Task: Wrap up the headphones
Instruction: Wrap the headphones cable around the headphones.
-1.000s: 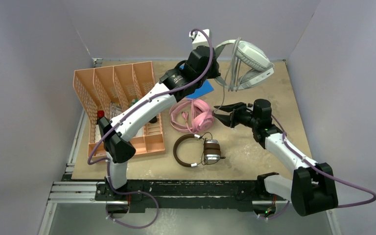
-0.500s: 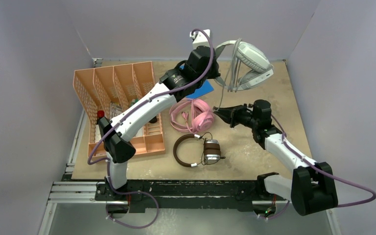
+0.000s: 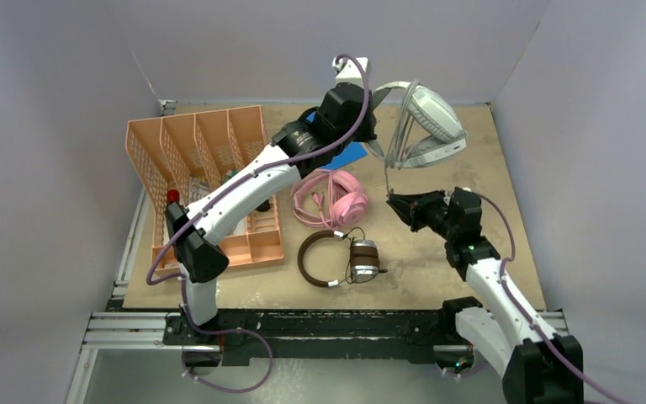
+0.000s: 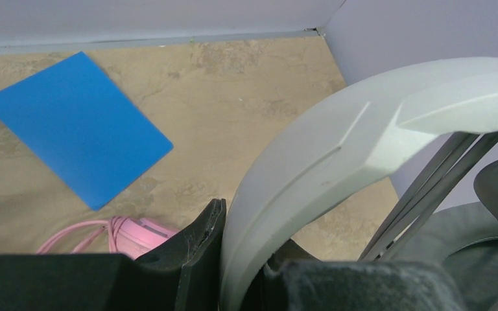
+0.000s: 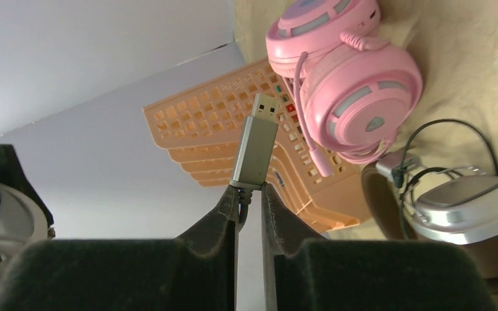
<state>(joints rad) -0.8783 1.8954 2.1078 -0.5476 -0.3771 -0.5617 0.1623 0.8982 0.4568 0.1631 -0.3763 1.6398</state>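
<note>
Three grey walls [image 3: 303, 42] around mottled tan tabletop [image 3: 505, 168]

Soft even light, near edges perhaps blurred

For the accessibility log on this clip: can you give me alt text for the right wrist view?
The right gripper is pinched shut at the base of a grey USB plug, which points upward in the frame. Behind it lie a pink headset, an orange mesh rack and, at lower right, a brown-and-silver headset.
</note>
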